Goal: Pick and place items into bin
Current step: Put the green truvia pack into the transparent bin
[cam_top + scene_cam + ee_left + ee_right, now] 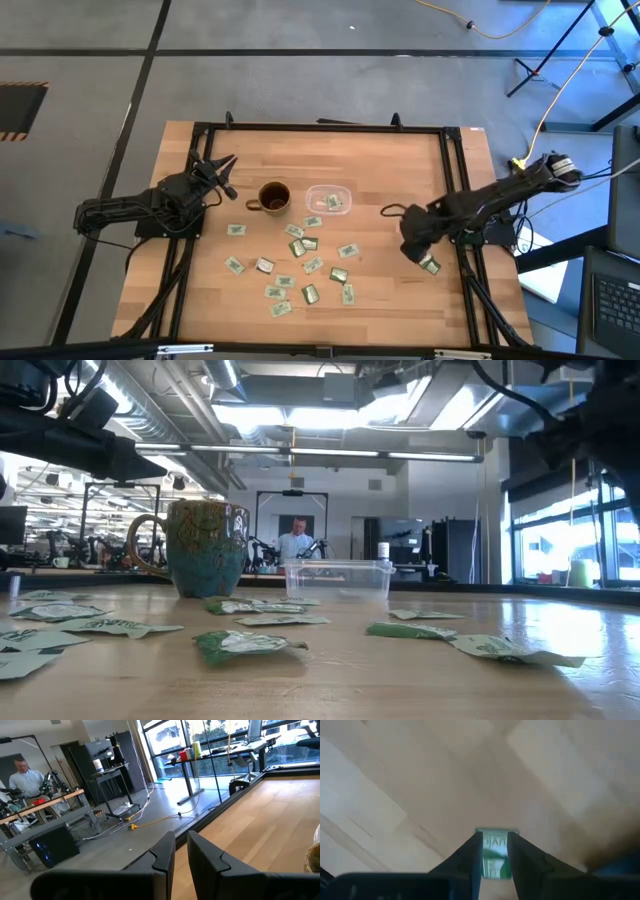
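Right gripper | fingers above packet | wrist and high views

I am seeing a light wooden table top lying inside a black metal frame; a round brown-and-teal glazed ceramic mug with a handle is standing upright on it, left of centre; a yellow cable is trailing across the grey floor beyond the far right corner; a laptop keyboard is showing at the right edge; in the room behind, a person in a pale shirt is standing at a workbench; a yellow cylinder is sitting by the window.
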Available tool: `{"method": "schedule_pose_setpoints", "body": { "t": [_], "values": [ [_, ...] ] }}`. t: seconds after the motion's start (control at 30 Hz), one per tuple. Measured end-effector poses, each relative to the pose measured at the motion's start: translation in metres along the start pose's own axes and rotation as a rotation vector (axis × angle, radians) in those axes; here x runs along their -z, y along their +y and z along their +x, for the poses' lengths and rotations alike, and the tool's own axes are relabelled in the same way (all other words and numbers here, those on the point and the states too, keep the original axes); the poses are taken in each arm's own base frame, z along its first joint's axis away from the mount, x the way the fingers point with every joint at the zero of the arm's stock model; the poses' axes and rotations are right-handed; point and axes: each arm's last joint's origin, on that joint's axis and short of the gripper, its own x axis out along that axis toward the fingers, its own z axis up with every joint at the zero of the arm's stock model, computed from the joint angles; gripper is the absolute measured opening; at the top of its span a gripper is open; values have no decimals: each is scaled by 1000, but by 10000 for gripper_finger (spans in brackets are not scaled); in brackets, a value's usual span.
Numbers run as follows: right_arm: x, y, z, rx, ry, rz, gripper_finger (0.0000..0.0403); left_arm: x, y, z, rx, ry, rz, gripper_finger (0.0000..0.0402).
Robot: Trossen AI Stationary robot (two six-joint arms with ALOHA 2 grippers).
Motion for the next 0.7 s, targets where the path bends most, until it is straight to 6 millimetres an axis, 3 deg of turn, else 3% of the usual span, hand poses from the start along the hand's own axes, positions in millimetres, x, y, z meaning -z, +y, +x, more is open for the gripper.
{"method": "schedule_pose_setpoints", "body": {
  "t": [0.23, 0.43, 0.7],
  "values": [
    [14, 11, 22, 100, 105, 88, 87, 0, 0, 0, 0, 0, 0, 45],
    [28, 10, 47, 184, 190, 145, 87, 0, 0, 0, 0, 0, 0, 45],
    [30, 3, 70, 196, 188, 135, 87, 0, 0, 0, 0, 0, 0, 45]
  ]
}}
